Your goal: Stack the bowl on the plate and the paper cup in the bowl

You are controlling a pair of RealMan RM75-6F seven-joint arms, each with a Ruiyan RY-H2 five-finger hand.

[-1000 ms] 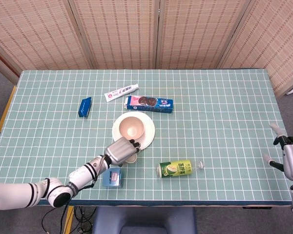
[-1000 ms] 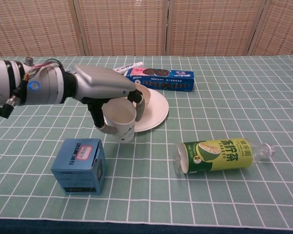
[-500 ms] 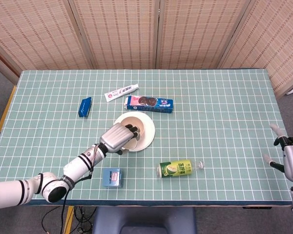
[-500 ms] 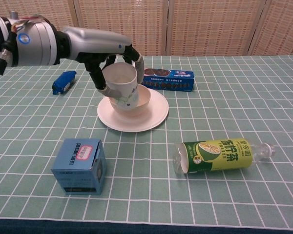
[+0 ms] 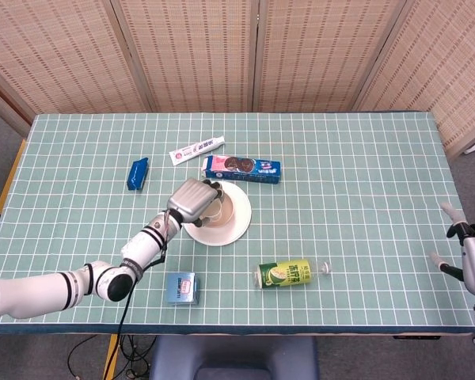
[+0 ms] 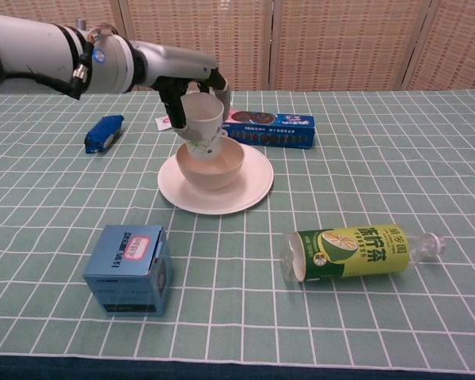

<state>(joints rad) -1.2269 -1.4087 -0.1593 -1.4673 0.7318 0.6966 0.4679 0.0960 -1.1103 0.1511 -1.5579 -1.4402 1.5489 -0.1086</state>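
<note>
The robot's left arm (image 6: 39, 55) is a thick white-and-grey tube with a black band near the wrist, a small blue-lit ring and thin loose cables on top. The silver-grey left hand (image 6: 191, 79) has a smooth metal back and black-jointed fingers with pale pads. At the frame's edge, the grey right hand (image 5: 469, 257) shows slim pale fingertips on a light cylindrical forearm.
</note>
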